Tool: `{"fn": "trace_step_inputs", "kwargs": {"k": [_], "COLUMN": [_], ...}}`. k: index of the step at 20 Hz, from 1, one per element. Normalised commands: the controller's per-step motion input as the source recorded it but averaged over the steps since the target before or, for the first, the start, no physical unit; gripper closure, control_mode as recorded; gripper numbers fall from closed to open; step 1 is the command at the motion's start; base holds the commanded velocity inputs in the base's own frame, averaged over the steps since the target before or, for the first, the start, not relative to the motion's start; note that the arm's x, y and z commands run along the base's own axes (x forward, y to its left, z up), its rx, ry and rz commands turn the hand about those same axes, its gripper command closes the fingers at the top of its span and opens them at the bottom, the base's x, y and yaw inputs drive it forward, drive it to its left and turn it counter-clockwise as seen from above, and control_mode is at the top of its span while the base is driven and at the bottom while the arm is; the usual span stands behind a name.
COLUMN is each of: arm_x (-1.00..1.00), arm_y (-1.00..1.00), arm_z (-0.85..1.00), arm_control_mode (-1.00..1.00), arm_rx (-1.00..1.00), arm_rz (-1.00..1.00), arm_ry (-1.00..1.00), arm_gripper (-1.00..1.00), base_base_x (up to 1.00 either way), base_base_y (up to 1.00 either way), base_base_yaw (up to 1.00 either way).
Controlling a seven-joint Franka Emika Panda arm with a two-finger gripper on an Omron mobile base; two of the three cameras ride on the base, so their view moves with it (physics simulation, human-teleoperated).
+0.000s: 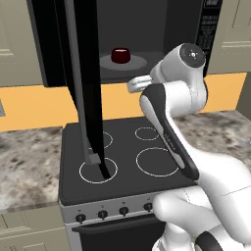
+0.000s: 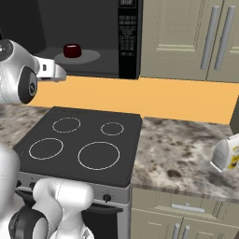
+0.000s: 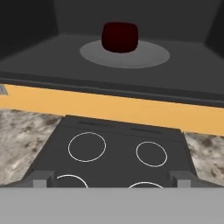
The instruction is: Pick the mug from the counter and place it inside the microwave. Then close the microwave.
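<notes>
Mug (image 3: 119, 37) sits on the microwave's turntable (image 3: 148, 54); the claw (image 3: 113, 178) is wide, empty, outside. Door (image 1: 88, 83) is next: push its outer face in 1 smooth arc, avoiding the edge.

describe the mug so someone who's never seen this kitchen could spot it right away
Find the big black microwave mounted above the four-ring stove, its tall door swung open. Inside, on the grey round turntable plate, sits the mug. It is small, round and dark red, the only coloured thing in that dark cavity.
</notes>
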Motion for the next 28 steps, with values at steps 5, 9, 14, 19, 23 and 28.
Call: {"fn": "trace_step_inputs", "kwargs": {"k": [5,9,14,19,23,28], "arm_x": [-0.65,-0.41,-0.56,-0.75,-0.85,-0.63], "arm_y": [0.0,0.0,0.0,0.0,0.0,0.0], "arm_z": [0.07,0.12,0.24,0.22,0.12,0.07], "arm_control_mode": [-1.0,-1.0,-1.0,-1.0,-1.0,-1.0], "arm_rx": [0.0,-0.01,0.0,0.0,0.0,0.0], "arm_rz": [0.0,0.0,0.0,0.0,0.0,0.0], "arm_ry": [-0.03,-0.11,-0.14,-0.09,-0.12,-0.17], "arm_gripper": [-1.0,-1.0,-1.0,-1.0,-1.0,-1.0], "base_base_x": [0.0,0.0,0.0,0.0,0.0,0.0], "base_base_y": [0.0,0.0,0.0,0.0,0.0,0.0], "base_base_yaw": [0.0,0.0,0.0,0.0,0.0,0.0]}}
